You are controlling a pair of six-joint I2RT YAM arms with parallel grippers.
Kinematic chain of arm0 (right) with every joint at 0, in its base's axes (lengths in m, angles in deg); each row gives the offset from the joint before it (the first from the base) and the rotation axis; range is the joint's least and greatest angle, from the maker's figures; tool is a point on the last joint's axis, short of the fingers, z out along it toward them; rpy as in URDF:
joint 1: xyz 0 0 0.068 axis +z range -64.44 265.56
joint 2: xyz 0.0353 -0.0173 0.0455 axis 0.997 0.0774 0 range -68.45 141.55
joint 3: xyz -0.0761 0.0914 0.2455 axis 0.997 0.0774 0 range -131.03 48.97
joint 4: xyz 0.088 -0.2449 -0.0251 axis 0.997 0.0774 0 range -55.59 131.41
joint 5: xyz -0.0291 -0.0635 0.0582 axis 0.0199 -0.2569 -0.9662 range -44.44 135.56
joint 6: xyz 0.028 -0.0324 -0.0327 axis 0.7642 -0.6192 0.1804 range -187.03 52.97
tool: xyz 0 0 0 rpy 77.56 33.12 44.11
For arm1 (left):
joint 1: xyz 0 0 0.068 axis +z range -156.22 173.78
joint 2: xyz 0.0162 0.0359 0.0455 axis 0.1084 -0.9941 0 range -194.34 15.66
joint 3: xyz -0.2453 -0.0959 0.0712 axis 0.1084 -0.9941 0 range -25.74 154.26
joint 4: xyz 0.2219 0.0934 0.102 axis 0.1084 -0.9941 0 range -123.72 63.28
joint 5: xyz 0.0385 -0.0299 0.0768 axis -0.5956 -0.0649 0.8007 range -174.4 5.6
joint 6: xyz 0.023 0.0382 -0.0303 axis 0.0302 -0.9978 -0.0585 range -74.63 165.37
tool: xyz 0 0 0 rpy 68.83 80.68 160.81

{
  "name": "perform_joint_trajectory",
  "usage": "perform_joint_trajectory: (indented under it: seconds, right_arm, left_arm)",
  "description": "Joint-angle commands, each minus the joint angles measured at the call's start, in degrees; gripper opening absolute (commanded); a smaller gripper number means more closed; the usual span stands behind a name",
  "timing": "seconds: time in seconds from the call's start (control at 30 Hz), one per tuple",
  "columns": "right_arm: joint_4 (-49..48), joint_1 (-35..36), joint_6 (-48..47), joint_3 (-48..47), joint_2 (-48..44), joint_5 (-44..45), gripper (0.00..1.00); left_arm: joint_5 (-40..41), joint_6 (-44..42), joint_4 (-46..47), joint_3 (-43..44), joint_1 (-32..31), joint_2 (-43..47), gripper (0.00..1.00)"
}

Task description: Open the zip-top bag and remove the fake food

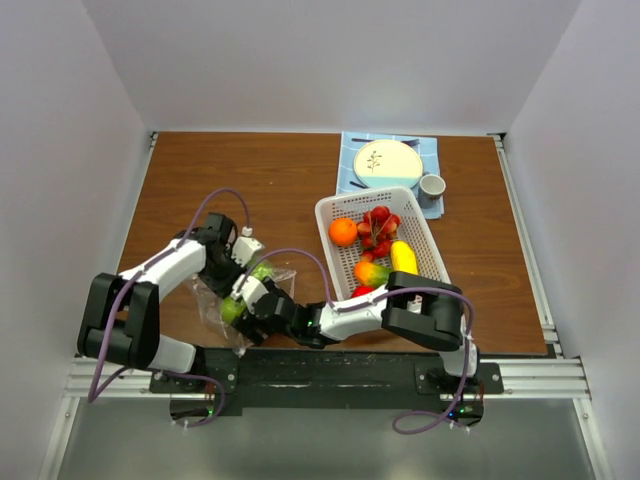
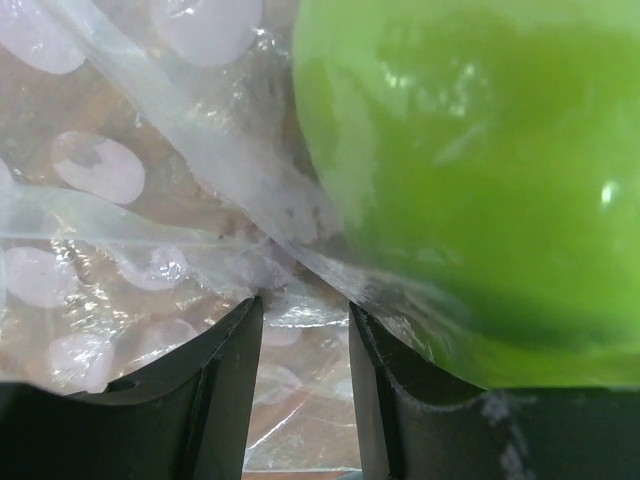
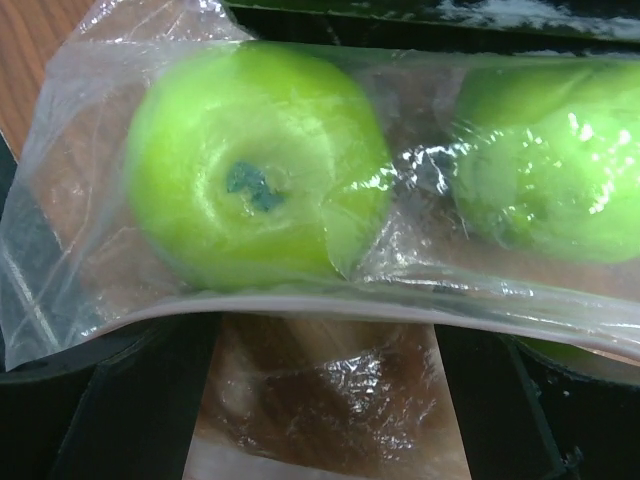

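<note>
The zip-top bag (image 1: pixel 207 300) lies near-left on the brown wooden table (image 1: pixel 250 180), with two green apples (image 3: pixel 255 180) inside. The left gripper (image 2: pixel 305 330) has narrow jaws with bag film between them; the right gripper (image 3: pixel 320 350) gapes wide at the bag. White walls (image 1: pixel 330 60) enclose the table.

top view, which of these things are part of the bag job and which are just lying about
Part of the job:
- zip-top bag
- green fruits inside it

Just lying about:
- fruits in the white basket
- plate
- cup
- blue mat
</note>
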Motion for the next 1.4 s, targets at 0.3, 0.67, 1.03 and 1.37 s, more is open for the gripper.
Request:
perform_joint_trajectory:
  seconds: [0.3, 0.67, 1.03, 1.37]
  right_arm:
    - [-4.8, 2.6, -0.5, -2.7, -4.1, 6.6, 0.93]
    - [-4.3, 2.6, 1.7, 2.3, -4.1, 11.1, 0.93]
    - [-3.6, 2.6, 1.3, 0.3, -3.5, 10.7, 0.93]
    - [-3.7, 2.6, 1.1, -0.4, -3.5, 10.6, 0.94]
  left_arm:
    - [0.9, 1.8, 0.9, 0.1, -3.5, -0.9, 0.38]
    - [5.5, -2.4, -11.2, 17.2, 1.7, 6.7, 0.65]
    - [4.7, -4.0, -13.7, 9.1, 1.8, 10.8, 0.63]
    - [4.5, -3.2, -12.6, 4.3, -0.4, 8.6, 0.48]
